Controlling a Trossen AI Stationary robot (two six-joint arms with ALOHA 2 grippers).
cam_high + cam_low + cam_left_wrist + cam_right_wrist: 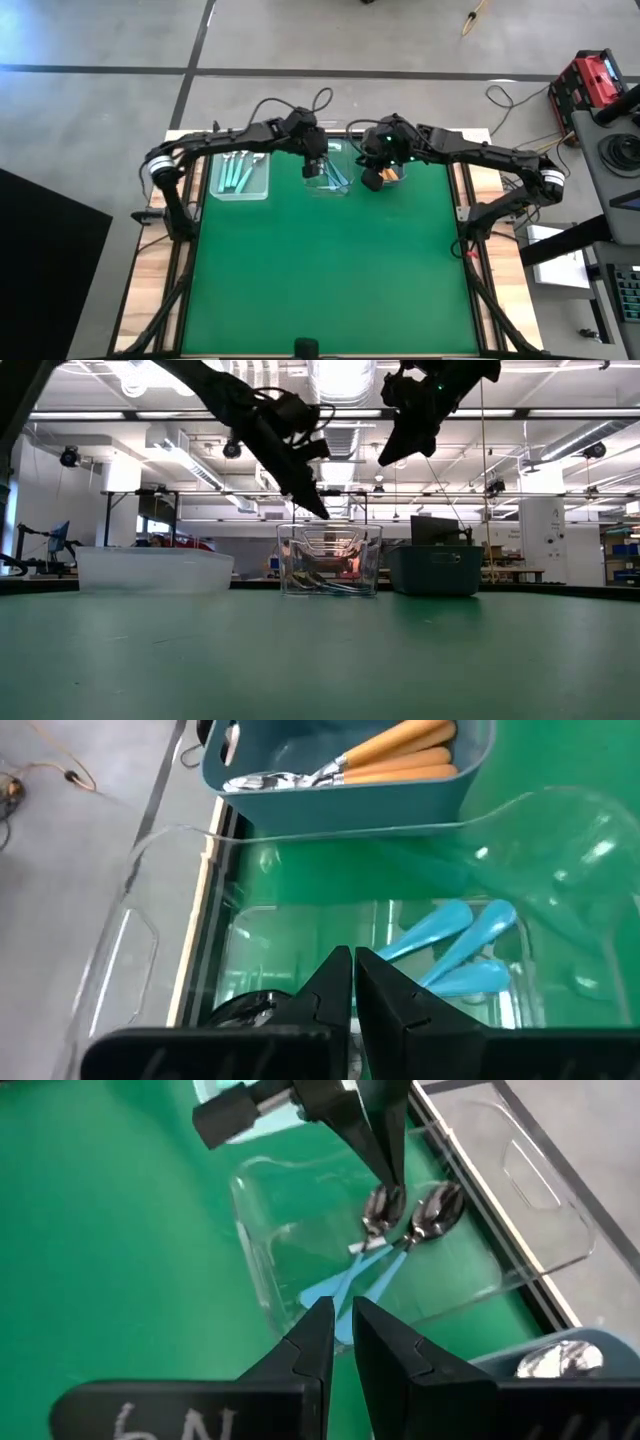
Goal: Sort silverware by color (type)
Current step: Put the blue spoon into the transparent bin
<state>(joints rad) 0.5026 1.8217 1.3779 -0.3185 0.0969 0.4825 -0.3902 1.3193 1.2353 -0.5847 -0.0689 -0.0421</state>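
Three bins stand along the table's far edge. The left clear bin (262, 190) holds mint-teal spoons (238, 172). The middle clear bin (330, 560) holds blue-handled spoons (370, 1265), which lean at a slant inside it. The grey-blue bin (350, 805) holds orange-handled spoons (390, 750). My left gripper (322, 513) hangs shut just above the middle bin's rim, slanting down at the spoon bowls (430, 1215), with nothing between its fingers. My right gripper (371, 183) hangs higher, between the middle bin and the grey-blue bin. Its fingers are shut, with nothing in them.
The green mat (330, 270) stretches bare from the bins to the near edge. Both arms reach in from the far corners and their hands hang close together over the bins. Room clutter and benches show beyond the table.
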